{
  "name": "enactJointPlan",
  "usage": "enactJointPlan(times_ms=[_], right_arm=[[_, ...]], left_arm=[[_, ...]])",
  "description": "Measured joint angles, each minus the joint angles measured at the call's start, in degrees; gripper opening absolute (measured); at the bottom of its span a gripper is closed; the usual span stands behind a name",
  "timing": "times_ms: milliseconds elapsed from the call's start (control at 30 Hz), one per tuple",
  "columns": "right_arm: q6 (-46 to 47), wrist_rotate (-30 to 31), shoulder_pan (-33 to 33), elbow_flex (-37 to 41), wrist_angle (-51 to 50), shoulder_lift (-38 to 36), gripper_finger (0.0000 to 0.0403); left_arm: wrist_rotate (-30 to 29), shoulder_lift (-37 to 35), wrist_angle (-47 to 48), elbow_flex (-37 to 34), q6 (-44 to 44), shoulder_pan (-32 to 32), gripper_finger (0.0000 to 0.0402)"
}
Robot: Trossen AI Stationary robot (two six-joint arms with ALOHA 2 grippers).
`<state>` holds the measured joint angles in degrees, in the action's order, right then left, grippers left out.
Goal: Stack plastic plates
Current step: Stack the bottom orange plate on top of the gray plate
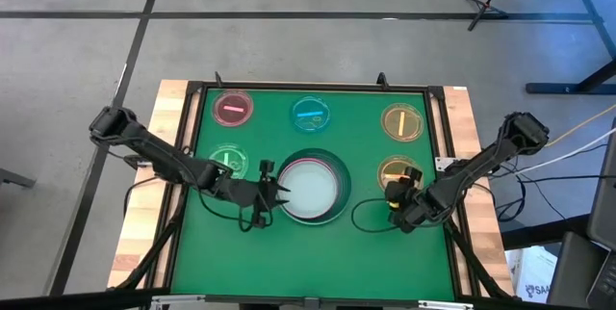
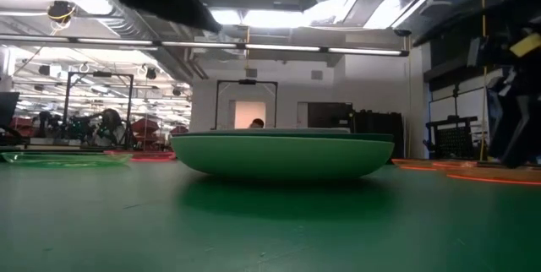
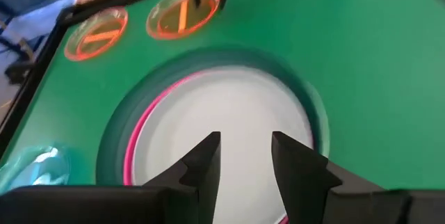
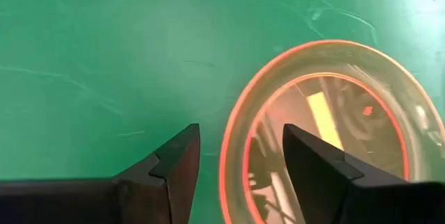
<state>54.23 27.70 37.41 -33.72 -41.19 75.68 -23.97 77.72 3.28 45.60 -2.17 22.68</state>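
Note:
A stack of large plates (image 1: 311, 187) sits mid-table, with the dark green one at the bottom, a pink rim showing above it, and the pale white one (image 3: 222, 123) on top. The low view shows the stack (image 2: 283, 155) resting flat on the mat. My left gripper (image 1: 277, 193) (image 3: 245, 147) is open and hovers at the stack's left rim, over the white plate. My right gripper (image 1: 399, 194) (image 4: 240, 151) is open at the near edge of a small amber plate (image 1: 397, 170) (image 4: 334, 133). One finger stands outside its rim and the other over its inside.
Other small translucent plates lie apart on the green mat: pink (image 1: 232, 108), blue (image 1: 311, 113) and a second amber one (image 1: 401, 122) along the far side, and green (image 1: 228, 161) to the left of the stack. A black frame (image 1: 197, 137) borders the mat. The near half of the mat is bare.

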Motion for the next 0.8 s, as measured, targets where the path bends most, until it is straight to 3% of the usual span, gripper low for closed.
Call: enactJointPlan(times_ms=[233, 500, 800], right_arm=[[-0.01, 2.43, 0.0, 2.82, 2.81, 0.0, 0.0193], [-0.01, 2.7, 0.0, 5.85, 5.58, 0.0, 0.0184], [-4.72, 2.7, 0.0, 6.32, 3.75, 0.0, 0.005]], left_arm=[[0.98, -8.54, -0.05, -3.07, -0.03, 3.46, 0.0122], [0.68, -16.18, -8.43, -9.63, -2.13, 6.18, 0.0122], [0.62, -17.5, -10.27, -11.08, -1.39, 6.18, 0.0122]])
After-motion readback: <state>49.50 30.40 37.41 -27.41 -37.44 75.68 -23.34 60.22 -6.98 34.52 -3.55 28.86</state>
